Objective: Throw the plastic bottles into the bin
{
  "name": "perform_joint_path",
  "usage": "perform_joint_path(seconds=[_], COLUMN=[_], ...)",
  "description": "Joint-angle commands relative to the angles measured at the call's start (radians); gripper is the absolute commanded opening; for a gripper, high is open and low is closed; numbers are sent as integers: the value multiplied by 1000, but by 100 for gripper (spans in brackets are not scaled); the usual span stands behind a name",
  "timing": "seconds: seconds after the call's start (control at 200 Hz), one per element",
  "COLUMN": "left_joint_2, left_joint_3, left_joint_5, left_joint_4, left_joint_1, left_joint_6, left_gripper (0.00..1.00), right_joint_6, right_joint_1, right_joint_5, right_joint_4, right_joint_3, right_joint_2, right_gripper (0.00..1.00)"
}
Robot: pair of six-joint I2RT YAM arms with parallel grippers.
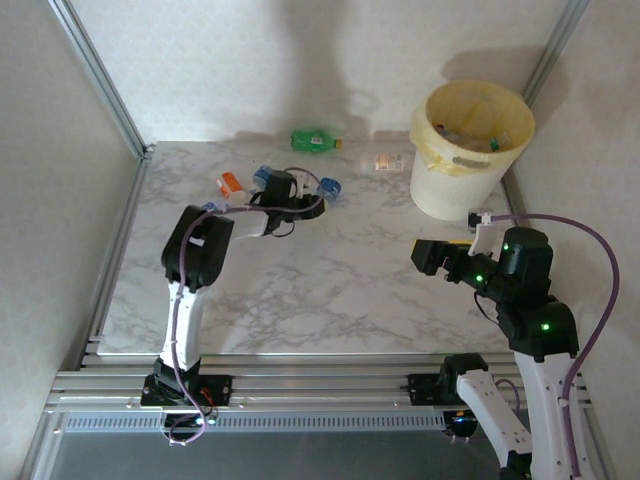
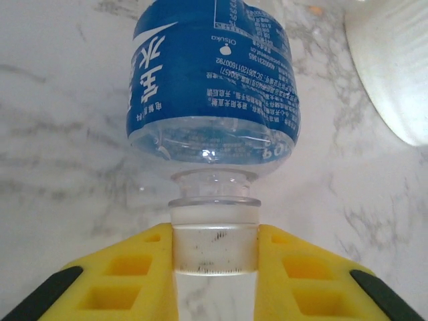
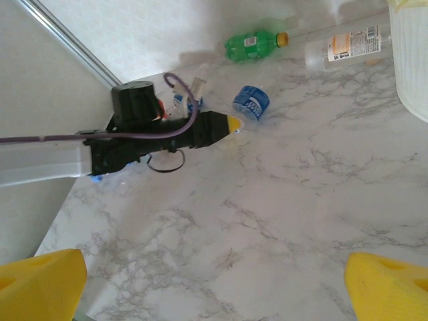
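the blue label bottle (image 2: 214,87) has its clear neck pinched tight between the yellow fingers (image 2: 134,274) of the left end effector (image 2: 214,267). its fat body sticks out past the tips, toward the back of the marble desk (image 1: 330,290). the bin (image 1: 470,190) stands well apart to the right. the right end effector (image 1: 428,256) hangs near the bin, fingers wide apart, holding nothing. a green bottle (image 1: 315,141) lies by the back wall.
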Motion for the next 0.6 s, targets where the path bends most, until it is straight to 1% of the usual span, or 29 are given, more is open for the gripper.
perform_joint_path(seconds=[0.0,0.105,0.27,0.325,0.415,0.596], left_joint_2=[-166,-301,-486,-541,-631,-780], left_joint_3=[-132,-274,-429,-470,-525,-597], left_joint_5=[27,30,0,-5,-47,-99], left_joint_4=[141,209,222,224,208,205], left_joint_1=[-1,-23,-91,-120,-181,-277], left_joint_6=[27,50,117,137,177,181], left_gripper=[17,17,16,16,16,16], right_joint_6=[27,56,94,113,145,186], right_joint_1=[10,11,12,14,15,18], right_joint_5=[3,-18,-49,-67,-102,-128], right_joint_4=[48,83,144,169,212,261], right_joint_3=[-26,-47,-72,-82,-99,-123], right_joint_2=[5,19,37,42,50,79], right_gripper=[99,99,99,99,99,99])
